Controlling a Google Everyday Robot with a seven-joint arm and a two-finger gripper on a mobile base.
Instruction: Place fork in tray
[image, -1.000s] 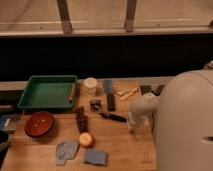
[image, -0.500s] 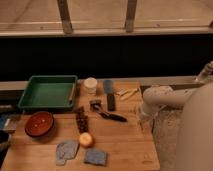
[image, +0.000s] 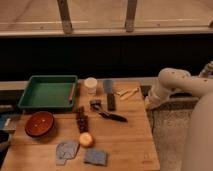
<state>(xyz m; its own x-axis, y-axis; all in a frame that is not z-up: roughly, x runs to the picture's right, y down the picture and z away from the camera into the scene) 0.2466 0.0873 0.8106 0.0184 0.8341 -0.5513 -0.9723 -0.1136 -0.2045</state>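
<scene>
Green plastic tray (image: 30, 102) is noted at the far left corner of the wooden bench (image: 125, 145), in the single camera view.

- Fork (image: 95, 104): seen lying flat on the bench, outside the tray, a little to the right of the tray's near right corner and just in front of the white cup (image: 90, 84).
- Fork's black handle: laid at a slant, toward the near edge.
- Grey flat block (image: 108, 87): set next to the cup along the far edge, with a dark piece (image: 111, 102) directly in front of it.
- Pale wooden utensils (image: 127, 92): laid toward the far right corner.
- Red-brown bowl (image: 39, 123): placed near the left edge, in front of the tray.
- Dark reddish strip (image: 81, 119): laid mid-bench, with a round orange fruit (image: 86, 139) just in front of it.
- Two grey-blue cloth pieces (image: 66, 150) (image: 95, 156): found along the near edge.

White arm (image: 172, 82) is seen beyond the right edge of the bench, bent downward toward it. The gripper (image: 149, 103) is located at the arm's lower end, just off the right edge, closed, and well apart from both fork and tray.
</scene>
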